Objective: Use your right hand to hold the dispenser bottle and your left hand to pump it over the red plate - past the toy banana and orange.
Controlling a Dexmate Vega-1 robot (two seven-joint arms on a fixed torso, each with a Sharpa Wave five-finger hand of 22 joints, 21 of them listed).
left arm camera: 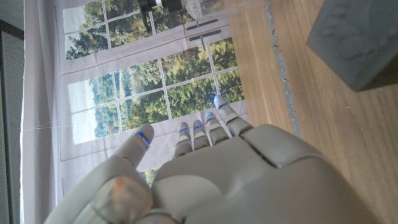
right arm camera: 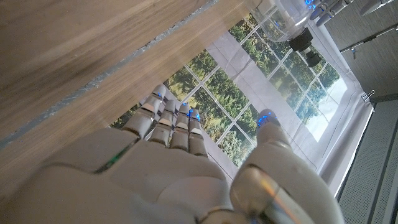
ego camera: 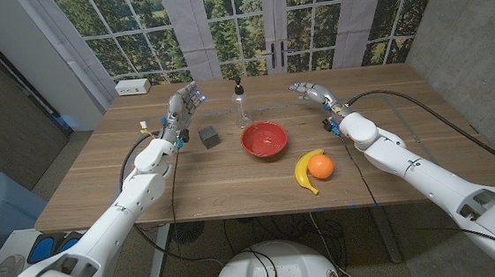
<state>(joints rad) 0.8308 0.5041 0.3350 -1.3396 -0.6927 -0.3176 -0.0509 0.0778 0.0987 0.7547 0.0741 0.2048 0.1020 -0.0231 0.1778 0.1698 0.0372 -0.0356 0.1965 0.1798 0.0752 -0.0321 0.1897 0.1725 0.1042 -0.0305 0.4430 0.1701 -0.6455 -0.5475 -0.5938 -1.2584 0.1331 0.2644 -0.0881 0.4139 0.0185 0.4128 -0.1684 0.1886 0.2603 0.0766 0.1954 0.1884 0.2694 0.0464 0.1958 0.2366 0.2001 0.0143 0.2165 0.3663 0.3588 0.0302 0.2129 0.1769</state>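
A clear dispenser bottle (ego camera: 240, 102) with a black pump stands upright at the far middle of the table, just behind the red plate (ego camera: 264, 140), which is a red bowl-like dish. A yellow toy banana (ego camera: 304, 171) and an orange (ego camera: 321, 166) lie together in front of the plate, to its right. My left hand (ego camera: 184, 103) is raised left of the bottle, fingers apart, holding nothing. My right hand (ego camera: 312, 91) hovers right of the bottle, also open and apart from it. The bottle's base (left arm camera: 205, 6) and pump (right arm camera: 303, 40) show in the wrist views beyond each hand's fingertips (left arm camera: 217, 102).
A dark grey cube (ego camera: 209, 137) sits left of the plate, also large in the left wrist view (left arm camera: 357, 40). A white box (ego camera: 133, 86) lies at the table's far left corner. Windows stand behind the table.
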